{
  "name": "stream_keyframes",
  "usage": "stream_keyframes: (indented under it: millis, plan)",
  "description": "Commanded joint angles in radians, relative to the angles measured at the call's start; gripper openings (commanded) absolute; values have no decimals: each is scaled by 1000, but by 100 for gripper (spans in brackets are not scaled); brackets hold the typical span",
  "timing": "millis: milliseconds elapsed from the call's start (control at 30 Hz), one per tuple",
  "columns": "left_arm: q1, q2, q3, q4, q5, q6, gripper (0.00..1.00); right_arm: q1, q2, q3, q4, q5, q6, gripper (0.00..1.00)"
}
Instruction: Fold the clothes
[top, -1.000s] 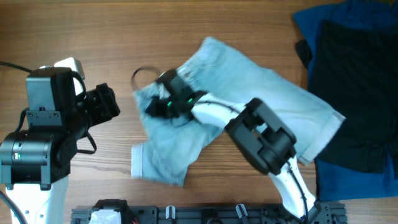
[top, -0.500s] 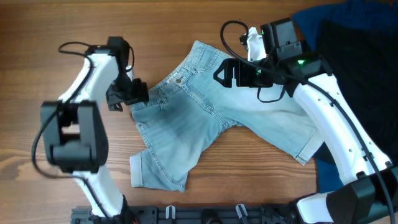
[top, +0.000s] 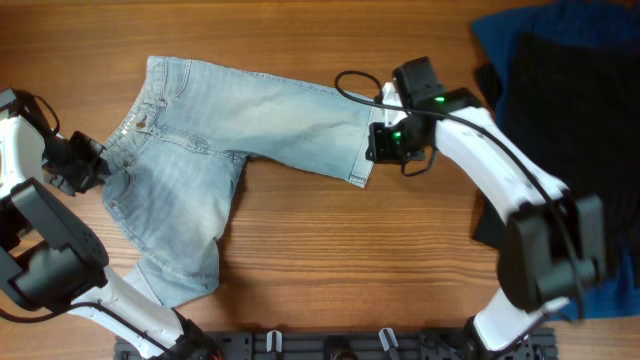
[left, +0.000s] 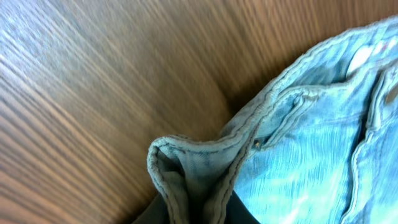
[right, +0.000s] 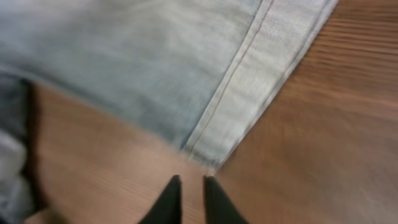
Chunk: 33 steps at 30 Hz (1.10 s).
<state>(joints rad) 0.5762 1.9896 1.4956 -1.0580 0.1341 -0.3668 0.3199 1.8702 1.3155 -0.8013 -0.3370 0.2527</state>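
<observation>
Denim shorts (top: 200, 150) pinched by left gripper (top: 93, 166); hem (right: 264, 74) just beyond closed right gripper (right: 188, 185).

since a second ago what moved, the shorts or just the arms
The denim shorts were pulled left and spread open. The left gripper pinches the waistband; the right gripper sits at a leg hem, jaws nearly together, grip unclear. Black garment and dark blue cloth stayed.
</observation>
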Motion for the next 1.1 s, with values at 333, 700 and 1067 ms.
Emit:
stream_keyframes:
  millis: [333,700,1067]
  plan:
    - [-193,-520,8,-196,213,304,59,-294,232,420,-96,-252,-159,26]
    - [-239,-537,8,-279,244,307,57,594,380,242,321,-246,123,69]
    - [-239,-631,8,-278,273,307,60,453,280,293,204,48,119,4]
